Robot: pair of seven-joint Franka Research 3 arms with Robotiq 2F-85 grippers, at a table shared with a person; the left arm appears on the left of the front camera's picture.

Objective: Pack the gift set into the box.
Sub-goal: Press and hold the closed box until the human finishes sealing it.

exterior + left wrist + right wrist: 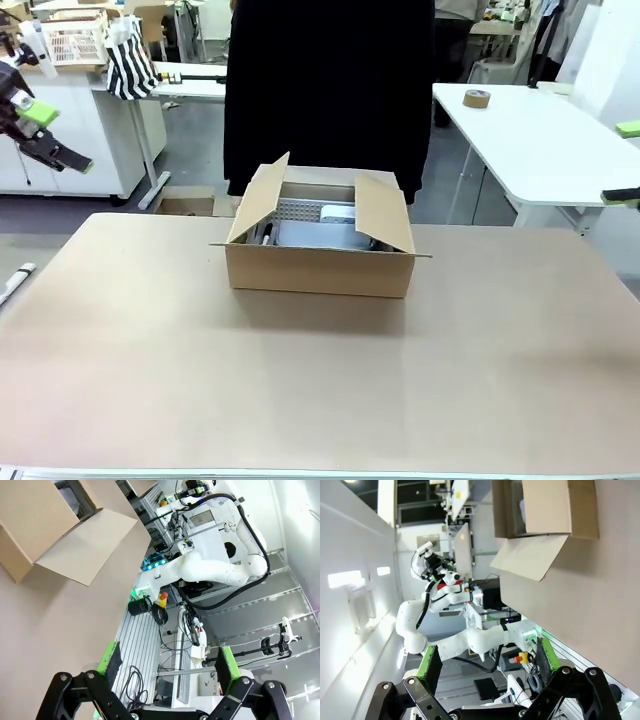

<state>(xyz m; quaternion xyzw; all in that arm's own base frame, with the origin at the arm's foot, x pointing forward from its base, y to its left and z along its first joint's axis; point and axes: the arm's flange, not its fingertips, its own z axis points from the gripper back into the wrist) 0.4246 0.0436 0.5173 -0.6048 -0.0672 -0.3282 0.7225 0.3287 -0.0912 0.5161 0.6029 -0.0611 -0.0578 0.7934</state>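
At the centre of the front view, slightly above the middle of the frame, the box (319, 258) is seen standing on the brown table (320, 380) with its top flaps open. Two side flaps are raised, one at the left and one at the right, and between them the gift set (318, 228) is seen lying inside the box: a pale dotted panel toward the back, a grey-silver surface in front of it, and a slim dark piece at the left inner edge. Behind the box, at the top centre of the frame, a person in dark clothing (330, 90) is seen standing at the far side of the table.

At the upper left edge of the front view, the left gripper (45, 135) is held well above and away from the table, apart from the box. In the left wrist view its jaws are seen spread wide, with nothing between the green pads (109, 657); the box (35, 525) appears in the upper left corner of that frame.

At the right edge of the front view, only a dark tip with green on it is shown of the right gripper (622, 197). In the right wrist view, the right gripper (485, 662) is likewise seen spread apart and holding nothing, and the box (545, 507) is shown at the top right of the frame, well apart from the fingers.
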